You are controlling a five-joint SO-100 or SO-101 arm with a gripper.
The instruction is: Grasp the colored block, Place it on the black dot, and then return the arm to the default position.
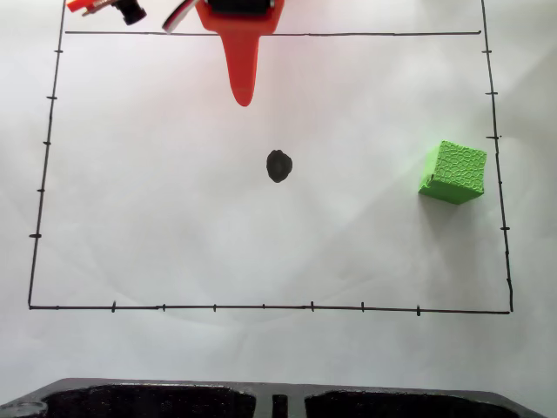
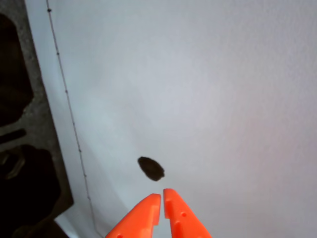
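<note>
The colored block [image 1: 453,172] is a bright green textured cube resting on the white paper at the right, just inside the drawn border. At the middle of the paper lies the black dot [image 1: 278,165], bare; the wrist view shows the black dot [image 2: 151,168] just ahead of the fingertips. The orange arm [image 1: 240,26] hangs at the top centre of the fixed view, its tapered finger pointing down toward the dot and stopping short of it. My gripper [image 2: 162,195] is shut, tips touching, with nothing between them. The block is far off to the right of it.
A thin black border with tick marks [image 1: 261,306] frames the white paper. A dark grey tray-like edge [image 1: 278,399] runs along the bottom of the fixed view and appears as a dark edge [image 2: 25,148] at the left of the wrist view. Red and black parts [image 1: 109,7] sit at top left.
</note>
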